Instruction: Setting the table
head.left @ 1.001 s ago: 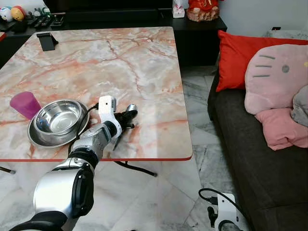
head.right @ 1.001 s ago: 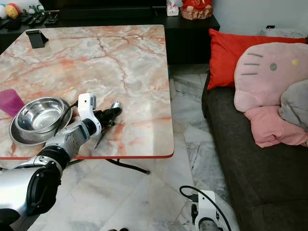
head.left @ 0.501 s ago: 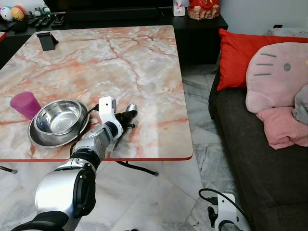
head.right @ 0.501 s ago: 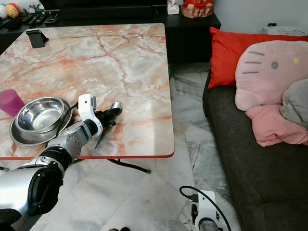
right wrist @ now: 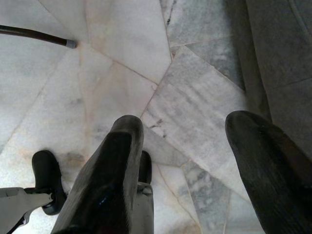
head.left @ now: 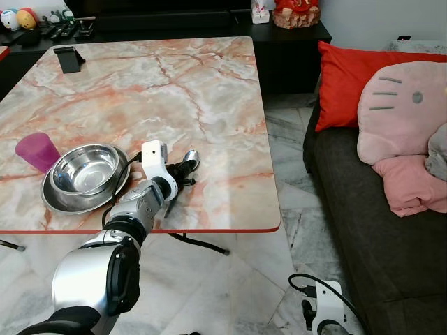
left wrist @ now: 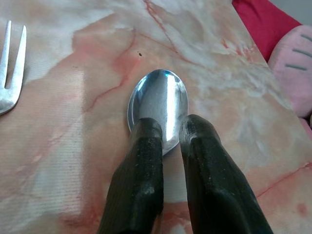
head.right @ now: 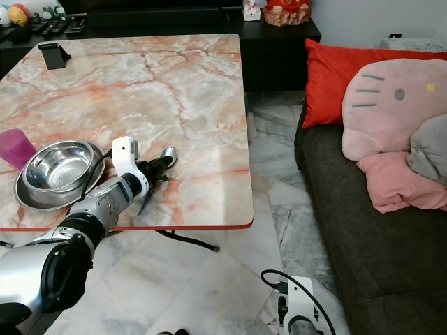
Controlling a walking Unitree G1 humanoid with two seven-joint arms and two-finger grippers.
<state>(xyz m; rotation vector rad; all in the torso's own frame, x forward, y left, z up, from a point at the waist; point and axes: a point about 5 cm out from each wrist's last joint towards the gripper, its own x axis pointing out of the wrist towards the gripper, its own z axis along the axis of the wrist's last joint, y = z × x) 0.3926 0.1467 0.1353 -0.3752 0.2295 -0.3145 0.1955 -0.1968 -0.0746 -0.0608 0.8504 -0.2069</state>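
While the purple cup (head.left: 38, 151) stands at the left side of the marble table (head.left: 209, 84), a steel bowl (head.left: 85, 169) sits just beside it inside a steel plate (head.left: 52, 202). Next comes the left claw (left wrist: 168, 131), stretched out low over the table. Its two black fingers (left wrist: 141, 165) are nearly closed, just over the bowl of a spoon (left wrist: 161, 105) that lies flat on the table. A fork (left wrist: 12, 73) lies near the spoon. Far to the right, the right claw (right wrist: 190, 141) hangs over the marble floor (right wrist: 195, 92) with its fingers wide apart, holding nothing.
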